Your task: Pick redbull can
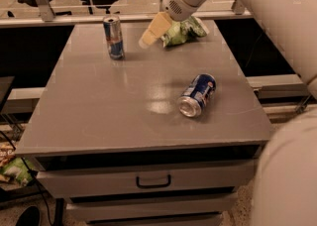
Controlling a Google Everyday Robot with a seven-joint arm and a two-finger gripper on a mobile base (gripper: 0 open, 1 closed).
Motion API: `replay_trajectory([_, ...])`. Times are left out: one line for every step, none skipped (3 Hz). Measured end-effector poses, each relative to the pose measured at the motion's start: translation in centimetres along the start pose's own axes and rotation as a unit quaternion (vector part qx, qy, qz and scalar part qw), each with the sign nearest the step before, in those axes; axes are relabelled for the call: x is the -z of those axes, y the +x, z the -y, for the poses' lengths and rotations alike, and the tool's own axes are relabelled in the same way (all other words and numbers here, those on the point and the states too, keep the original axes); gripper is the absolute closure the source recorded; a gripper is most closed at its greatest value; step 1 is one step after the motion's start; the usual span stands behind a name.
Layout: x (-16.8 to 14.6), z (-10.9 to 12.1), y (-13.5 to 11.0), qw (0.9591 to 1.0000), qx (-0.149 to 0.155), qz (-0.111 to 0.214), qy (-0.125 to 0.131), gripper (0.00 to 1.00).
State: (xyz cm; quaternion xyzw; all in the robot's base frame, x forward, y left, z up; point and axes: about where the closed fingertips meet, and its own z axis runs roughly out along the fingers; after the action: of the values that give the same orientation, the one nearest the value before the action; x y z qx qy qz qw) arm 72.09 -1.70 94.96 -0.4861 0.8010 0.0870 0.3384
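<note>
The slim can point(114, 37) stands upright on the desk point(99, 113) just left of the end effector point(147, 39); whether that is open or closed, I cannot tell.

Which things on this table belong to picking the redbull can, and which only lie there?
For the job: slim blue-and-silver metal redbull can, upright at back left; beige gripper, hovering just right of it.
Lying about: wider dark-blue soda can, on its side; crumpled green snack bag, at the back.

Two cans point(113, 37) point(197, 95) — one bag point(182, 30)
</note>
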Motion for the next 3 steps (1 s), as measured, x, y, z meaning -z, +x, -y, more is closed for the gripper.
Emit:
replay_trajectory([-2.0,0.8,-2.2,0.9999,-0.008,0.009,0.004,0.00])
replay_trajectory([-4.0,1.0,-4.7,0.9998,-0.009,0.017,0.003,0.00])
replay_trajectory([-5.8,0.9,-6.7,0.9998,-0.007,0.019,-0.003,0.00])
